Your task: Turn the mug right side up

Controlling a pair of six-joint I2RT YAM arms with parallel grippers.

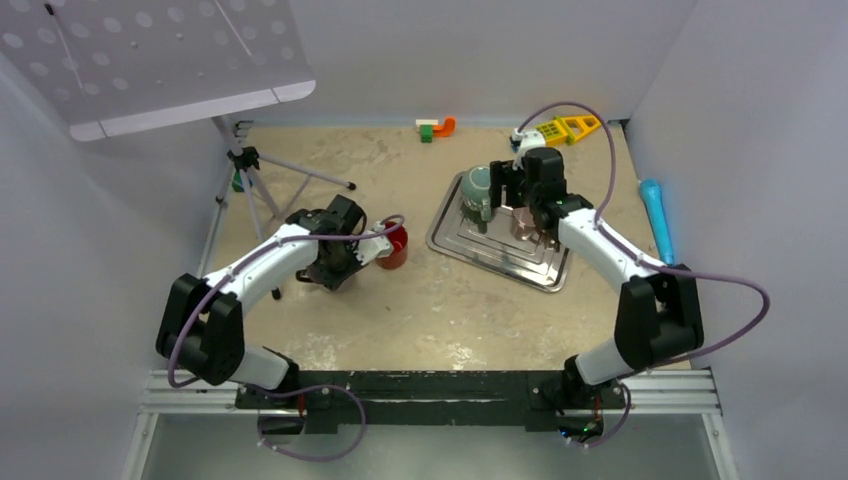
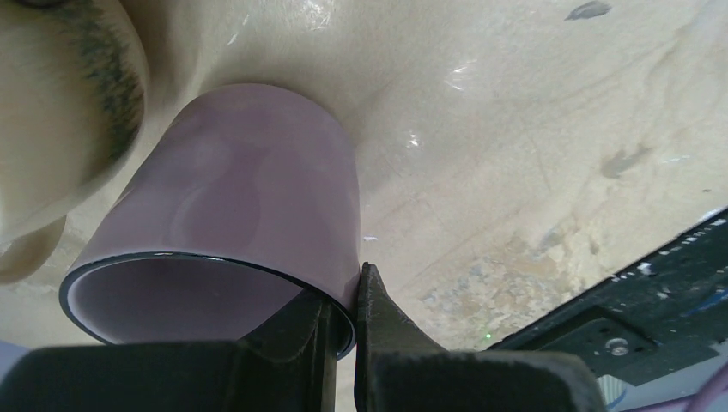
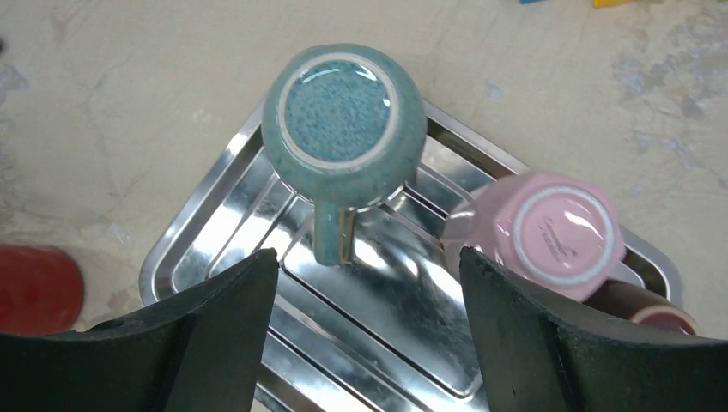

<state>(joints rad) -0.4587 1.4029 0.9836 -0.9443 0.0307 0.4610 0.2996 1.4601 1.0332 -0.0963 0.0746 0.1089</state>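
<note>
My left gripper [image 2: 343, 292] is shut on the rim of a mauve mug [image 2: 249, 189], with one finger inside and one outside. The mug is tilted over the beige tabletop with its mouth towards the camera. In the top view this mug is mostly hidden under my left gripper [image 1: 338, 262]. My right gripper [image 3: 369, 266] is open and empty above a steel tray [image 3: 215, 232]. A teal mug [image 3: 343, 120] and a pink mug [image 3: 549, 232] stand upside down on the tray. The teal mug's handle points towards the gap between my fingers.
A red mug [image 1: 393, 245] stands beside my left wrist. A dark mug [image 3: 652, 313] sits behind the pink one on the tray [image 1: 470, 245]. A tripod [image 1: 250, 175] with a perforated board stands at the left. Small toys [image 1: 436, 127], a yellow toy [image 1: 565, 128] and a blue object [image 1: 657, 215] lie at the back and right.
</note>
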